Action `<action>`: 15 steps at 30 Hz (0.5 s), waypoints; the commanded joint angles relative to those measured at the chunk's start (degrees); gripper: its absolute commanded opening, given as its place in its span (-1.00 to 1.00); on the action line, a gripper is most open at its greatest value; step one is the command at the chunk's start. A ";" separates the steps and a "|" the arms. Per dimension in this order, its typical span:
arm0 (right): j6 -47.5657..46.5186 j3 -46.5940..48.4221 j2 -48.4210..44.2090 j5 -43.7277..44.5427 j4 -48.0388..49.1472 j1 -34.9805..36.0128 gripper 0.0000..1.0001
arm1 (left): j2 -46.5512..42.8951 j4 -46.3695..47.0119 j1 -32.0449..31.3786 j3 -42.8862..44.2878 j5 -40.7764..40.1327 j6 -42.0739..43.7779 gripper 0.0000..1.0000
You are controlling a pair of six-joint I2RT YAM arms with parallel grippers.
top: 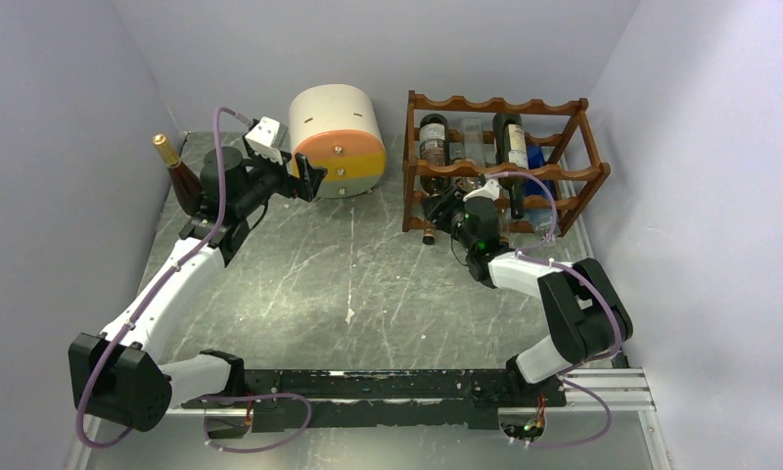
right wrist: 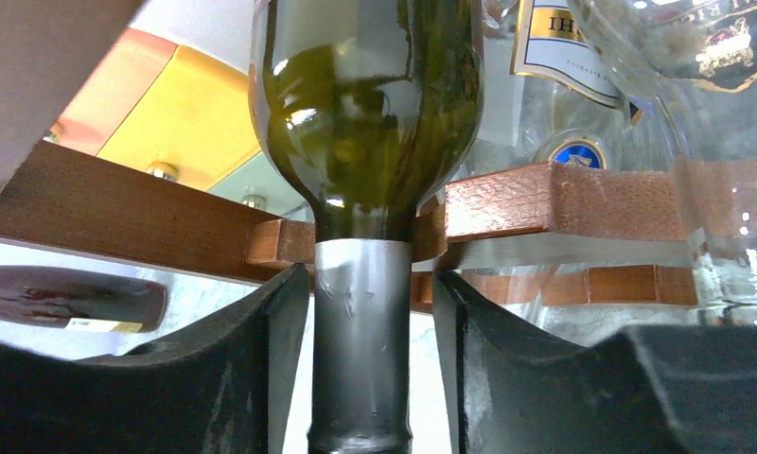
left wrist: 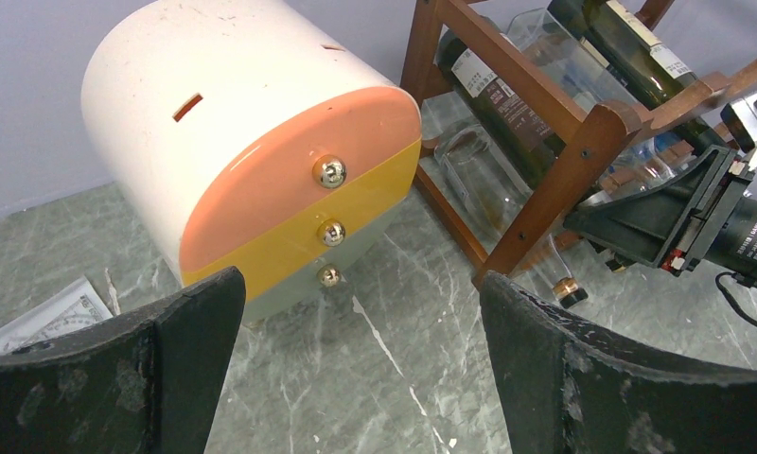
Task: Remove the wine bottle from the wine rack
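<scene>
right hand (right wrist: 370, 284) straddles the bottle (right wrist: 365, 113) neck, slight gap on one side, not clamped. bottle lies in the rack (top: 505, 104), desk's far right corner. we should centre, clamp firm, pull straight out along its axis.

Right gripper (right wrist: 370, 274) sits at the wine rack (top: 510, 104) front, jaws narrow around the wine bottle (right wrist: 365, 113) neck, not quite clamped, while left gripper (left wrist: 360, 284) hangs wide open, well left of it.

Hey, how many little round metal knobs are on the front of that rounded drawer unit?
3, in a vertical column: top knob on the orange drawer, middle knob on the yellow drawer, bottom knob on the grey-green drawer. None looks hidden.
</scene>
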 commanded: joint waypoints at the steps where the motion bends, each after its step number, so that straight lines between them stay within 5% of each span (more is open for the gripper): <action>1: 1.01 1.45 0.99 -0.66 2.64 -1.56 0.00 | 0.08 0.74 0.50 1.72 1.70 -0.12 0.94; 15: 1.22 -1.98 -2.33 -4.73 7.52 -2.00 -0.96 | 0.54 0.92 0.50 1.63 1.92 -0.30 0.95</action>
